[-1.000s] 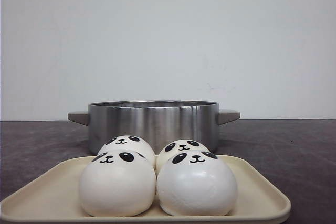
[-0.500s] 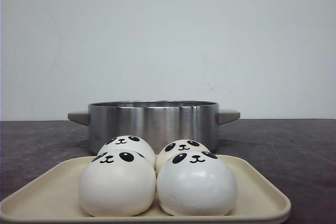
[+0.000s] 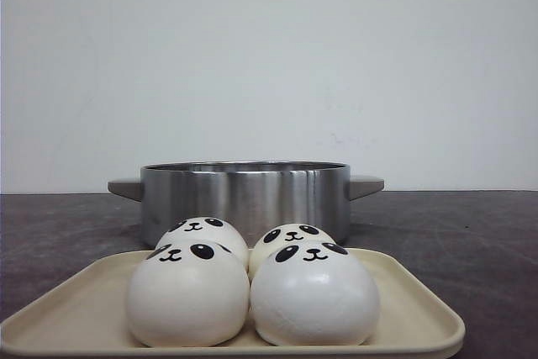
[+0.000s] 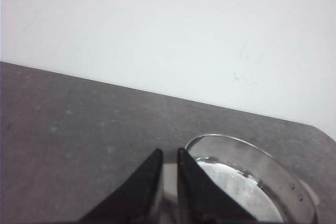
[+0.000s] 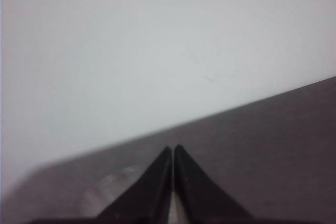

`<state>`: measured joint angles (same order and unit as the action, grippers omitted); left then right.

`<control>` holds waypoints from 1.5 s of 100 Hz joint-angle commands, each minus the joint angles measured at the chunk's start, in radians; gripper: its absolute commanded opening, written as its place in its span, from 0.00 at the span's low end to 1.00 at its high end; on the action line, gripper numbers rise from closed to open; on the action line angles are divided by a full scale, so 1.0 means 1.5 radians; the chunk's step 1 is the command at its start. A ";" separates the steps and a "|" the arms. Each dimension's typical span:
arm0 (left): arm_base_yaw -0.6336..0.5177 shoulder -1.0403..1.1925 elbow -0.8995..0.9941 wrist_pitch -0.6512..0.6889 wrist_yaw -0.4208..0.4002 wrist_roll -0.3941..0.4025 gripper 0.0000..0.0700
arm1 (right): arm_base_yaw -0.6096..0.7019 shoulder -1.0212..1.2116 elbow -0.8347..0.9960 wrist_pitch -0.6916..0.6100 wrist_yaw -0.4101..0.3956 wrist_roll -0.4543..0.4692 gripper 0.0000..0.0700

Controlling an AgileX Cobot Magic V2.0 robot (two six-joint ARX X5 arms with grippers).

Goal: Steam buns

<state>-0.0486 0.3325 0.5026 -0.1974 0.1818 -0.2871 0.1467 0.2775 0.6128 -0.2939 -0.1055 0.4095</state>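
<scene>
Front view first: a cream tray (image 3: 412, 308) sits at the near edge of the dark table (image 3: 479, 233), and on it are the four buns, packed two by two and touching. The front left bun (image 3: 188, 298) is nearest the tray's near left corner, with the rear left bun (image 3: 204, 233) just behind it, mostly hidden except for its panda face. To their right sit the rear right bun (image 3: 290, 237) and, before it, the front right bun (image 3: 315, 300), which hides much of the one behind. Just beyond the tray's far edge stands a steel pot (image 3: 245, 195), upright, with a grey handle on each side; the view does not show whether pot and tray touch. A white wall (image 3: 269, 56) closes off the table's far edge. Neither arm appears here.

Left wrist view: the left gripper (image 4: 168, 156) has its black fingers drawn nearly together with a narrow slit between the tips, pinching nothing, above the table just beside the pot's rim (image 4: 247, 150).

Right wrist view: the right gripper (image 5: 172, 149) has its tips pressed together, empty, over the table with a blurred pale curve, hard to identify, beyond them.
</scene>
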 commanded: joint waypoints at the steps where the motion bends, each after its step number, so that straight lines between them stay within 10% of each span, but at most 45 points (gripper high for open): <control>1: -0.007 0.066 0.072 0.003 0.002 0.033 0.00 | 0.000 0.051 0.089 -0.023 -0.007 -0.106 0.01; 18: -0.013 0.181 0.207 -0.050 0.021 0.039 0.10 | 0.001 0.136 0.185 -0.026 -0.096 -0.076 0.04; 32: -0.013 0.222 0.240 -0.097 0.094 0.044 1.00 | 0.002 0.185 0.205 -0.049 -0.188 -0.070 0.81; 51: -0.038 0.227 0.240 -0.158 0.131 0.044 1.00 | 0.051 0.286 0.248 -0.178 -0.202 -0.092 0.82; 68: -0.077 0.233 0.240 -0.189 0.131 0.044 1.00 | 0.186 0.410 0.309 -0.260 -0.093 -0.113 0.78; 99: -0.111 0.252 0.240 -0.249 0.129 0.044 1.00 | 0.364 0.660 0.335 -0.294 -0.028 -0.012 0.76; 150: -0.165 0.252 0.240 -0.252 0.100 0.044 1.00 | 0.372 0.945 0.335 -0.217 -0.034 0.032 0.75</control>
<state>-0.2882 0.7059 0.8497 -0.5831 0.3435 -0.2279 0.6949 1.6596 1.1038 -0.6434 -0.1574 0.4297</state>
